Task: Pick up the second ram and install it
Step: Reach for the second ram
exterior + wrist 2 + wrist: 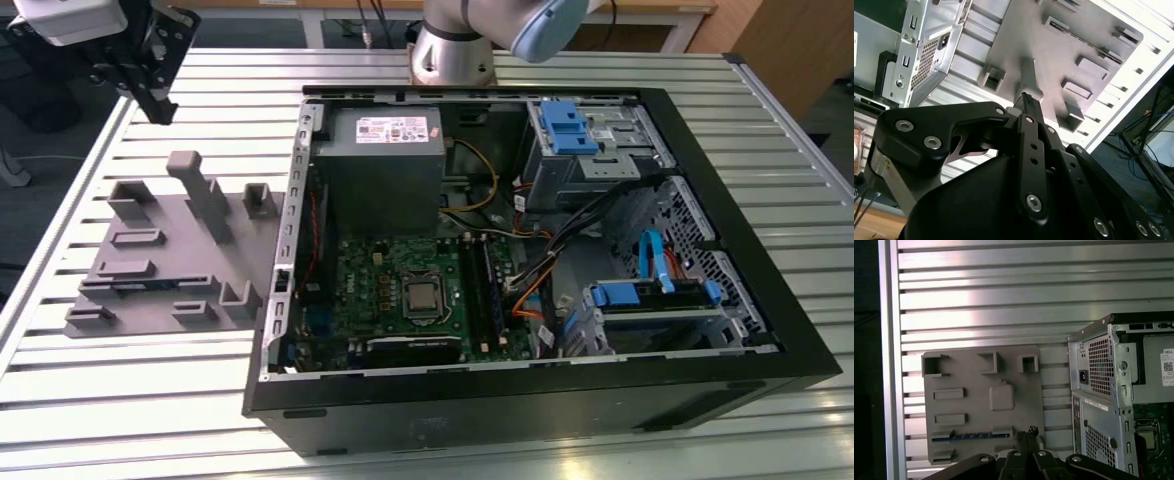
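The second ram (pixel 971 436) is a thin blue stick lying edge-up in a slot of the grey tray (pixel 969 405), near the tray's front edge in the exterior view (pixel 134 283). My gripper (pixel 160 108) hangs high above the tray, at the exterior view's upper left. It is well clear of the ram. Its black fingers are pressed together with nothing between them, as the fingertips (pixel 1030 431) show in the first wrist view. In the second wrist view the gripper (pixel 1027 98) points down toward the tray (pixel 1054 45).
An open computer case (pixel 534 250) lies on the slatted metal table (pixel 174 400) to the exterior view's right of the tray. Inside are a green motherboard (pixel 400 290), dark memory slots (pixel 483 290), a power supply (pixel 380 150) and blue drive brackets (pixel 567 125). Upright blocks (pixel 200 190) rise from the tray.
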### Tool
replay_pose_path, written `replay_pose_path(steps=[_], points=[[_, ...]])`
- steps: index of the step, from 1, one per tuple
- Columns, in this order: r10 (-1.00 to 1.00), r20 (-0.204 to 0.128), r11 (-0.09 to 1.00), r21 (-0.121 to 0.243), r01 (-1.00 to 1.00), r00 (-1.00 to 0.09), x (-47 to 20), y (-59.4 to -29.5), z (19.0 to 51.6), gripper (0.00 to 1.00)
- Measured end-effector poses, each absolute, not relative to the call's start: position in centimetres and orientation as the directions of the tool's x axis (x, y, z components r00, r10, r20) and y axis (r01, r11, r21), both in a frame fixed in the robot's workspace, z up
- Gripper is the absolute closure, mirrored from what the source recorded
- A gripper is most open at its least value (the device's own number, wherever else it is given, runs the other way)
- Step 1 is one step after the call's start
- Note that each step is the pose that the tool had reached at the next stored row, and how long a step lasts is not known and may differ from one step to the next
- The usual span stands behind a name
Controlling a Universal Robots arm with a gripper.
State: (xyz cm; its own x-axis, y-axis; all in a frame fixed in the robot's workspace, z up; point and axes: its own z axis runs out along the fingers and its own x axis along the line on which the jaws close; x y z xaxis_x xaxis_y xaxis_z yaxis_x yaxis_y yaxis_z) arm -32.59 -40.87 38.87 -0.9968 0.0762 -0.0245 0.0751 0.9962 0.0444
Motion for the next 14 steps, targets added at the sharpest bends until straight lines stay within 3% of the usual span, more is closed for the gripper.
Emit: replay_pose_path(steps=[14], points=[[0.076,-0.024,0.996,0.044,0.075,-0.997,-35.4,-41.3,38.8,0.89]])
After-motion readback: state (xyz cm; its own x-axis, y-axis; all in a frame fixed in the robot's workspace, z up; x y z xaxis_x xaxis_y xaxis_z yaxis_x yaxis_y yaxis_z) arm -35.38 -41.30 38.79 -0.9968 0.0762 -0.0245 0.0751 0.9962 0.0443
